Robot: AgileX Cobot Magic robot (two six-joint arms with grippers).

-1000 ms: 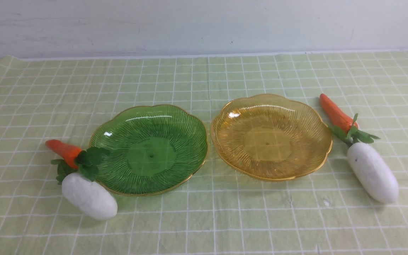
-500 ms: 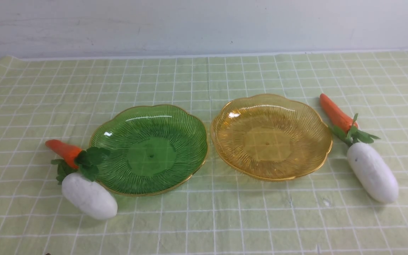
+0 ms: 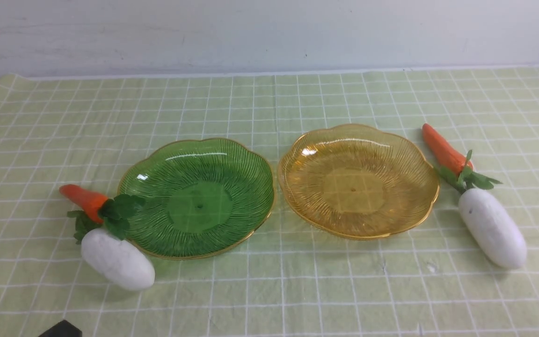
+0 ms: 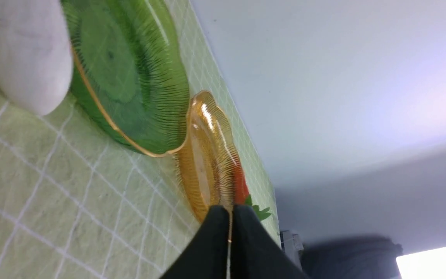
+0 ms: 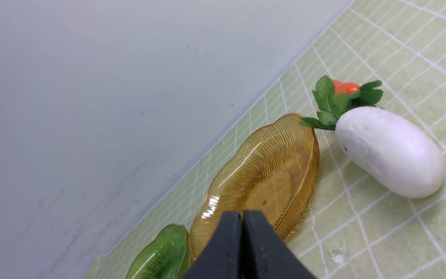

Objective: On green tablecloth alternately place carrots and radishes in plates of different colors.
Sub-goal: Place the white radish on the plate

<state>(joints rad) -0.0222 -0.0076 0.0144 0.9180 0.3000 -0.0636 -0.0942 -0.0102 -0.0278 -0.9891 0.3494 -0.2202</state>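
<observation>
On the green tablecloth (image 3: 269,290) a green plate (image 3: 197,199) and an amber plate (image 3: 358,180) stand side by side, both empty. One carrot (image 3: 82,199) and one radish (image 3: 117,259) lie against the green plate's left side. A second carrot (image 3: 442,149) and radish (image 3: 491,228) lie right of the amber plate. My left gripper (image 4: 230,211) is shut and empty; its dark tip (image 3: 61,330) shows at the front edge, near the left radish (image 4: 25,54). My right gripper (image 5: 242,215) is shut and empty, short of the amber plate (image 5: 261,174), with the right radish (image 5: 389,151) off to one side.
A pale wall (image 3: 269,32) rises right behind the cloth's far edge. A small white speck (image 3: 431,267) sits on the cloth in front of the amber plate. The right arm does not show in the front view.
The dark tip of my left gripper has come into the front view at the lower left. Plates, carrots and radishes have not moved.
</observation>
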